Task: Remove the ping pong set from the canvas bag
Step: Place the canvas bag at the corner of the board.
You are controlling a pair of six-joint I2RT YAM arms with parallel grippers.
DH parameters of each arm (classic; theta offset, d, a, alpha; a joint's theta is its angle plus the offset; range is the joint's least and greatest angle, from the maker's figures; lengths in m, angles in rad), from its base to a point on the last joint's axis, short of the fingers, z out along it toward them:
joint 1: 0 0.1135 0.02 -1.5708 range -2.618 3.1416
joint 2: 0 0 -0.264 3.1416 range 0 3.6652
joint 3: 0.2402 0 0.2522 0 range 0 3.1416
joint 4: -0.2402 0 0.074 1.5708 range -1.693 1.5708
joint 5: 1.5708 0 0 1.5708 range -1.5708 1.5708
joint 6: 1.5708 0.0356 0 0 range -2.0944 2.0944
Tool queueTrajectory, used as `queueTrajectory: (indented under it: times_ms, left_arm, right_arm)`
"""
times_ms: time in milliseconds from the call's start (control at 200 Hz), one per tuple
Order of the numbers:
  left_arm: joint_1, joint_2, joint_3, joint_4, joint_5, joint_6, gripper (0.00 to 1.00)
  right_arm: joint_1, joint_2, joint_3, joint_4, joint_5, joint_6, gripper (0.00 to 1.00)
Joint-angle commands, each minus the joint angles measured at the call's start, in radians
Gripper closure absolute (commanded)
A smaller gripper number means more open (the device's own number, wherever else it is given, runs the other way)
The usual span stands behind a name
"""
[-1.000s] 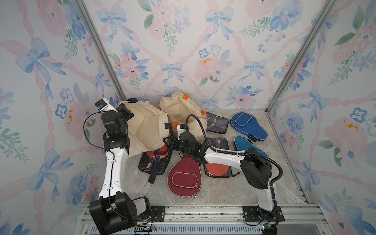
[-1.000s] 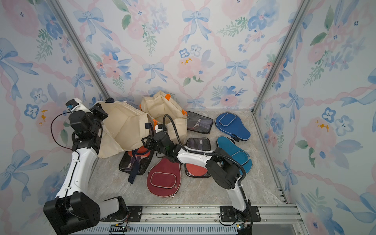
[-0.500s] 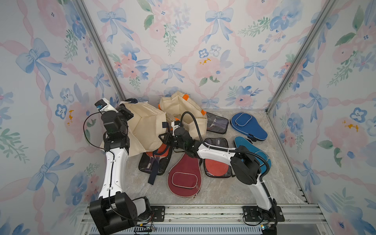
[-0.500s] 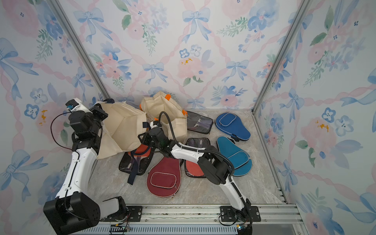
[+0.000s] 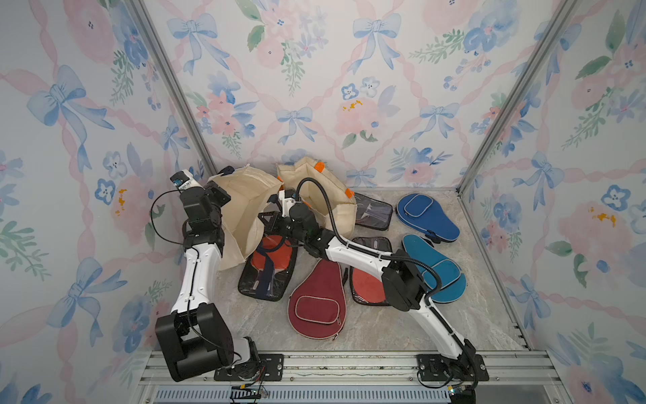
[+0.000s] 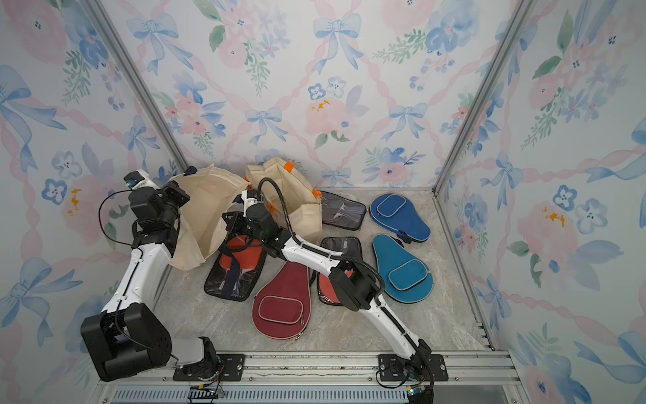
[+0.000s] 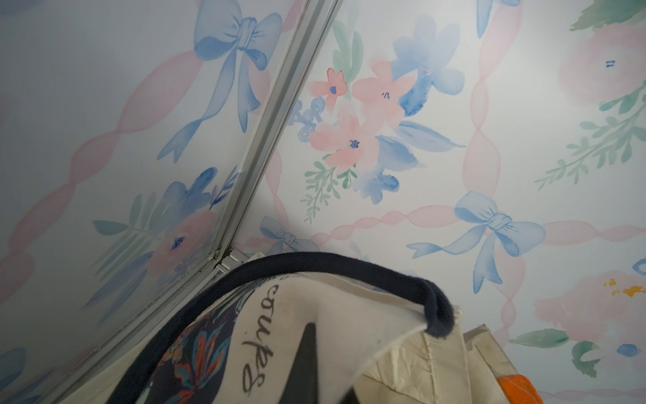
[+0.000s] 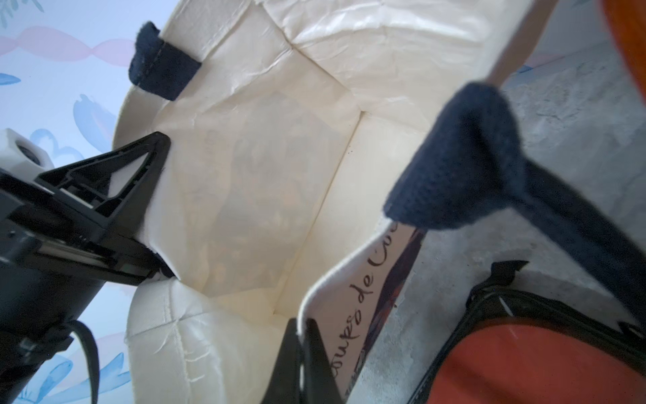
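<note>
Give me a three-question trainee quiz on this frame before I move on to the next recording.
1. True or false: in the right wrist view, the navy-handled canvas bag looks empty inside.
2. What is the right end effector shut on? A) the bag's rim B) a maroon case C) a red paddle
3. How many blue zipped paddle cases are in view?
Key: 1 true; 2 A; 3 two.
</note>
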Motion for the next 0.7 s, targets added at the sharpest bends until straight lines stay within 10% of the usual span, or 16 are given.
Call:
queueTrajectory:
  times_ms: [0, 695]
  left_arm:
    - [0.010, 0.026, 0.032, 0.066, -0.008, 0.022, 1.00]
    - [0.035, 0.108, -0.063, 0.154, -0.072, 0.070, 1.00]
  right_arm:
    - [-0.014, 0.053, 0.065, 0.052, -0.035, -0.052, 1.00]
    - [-0.014, 0.103, 0.284, 0.116, 0.040, -0.205, 1.00]
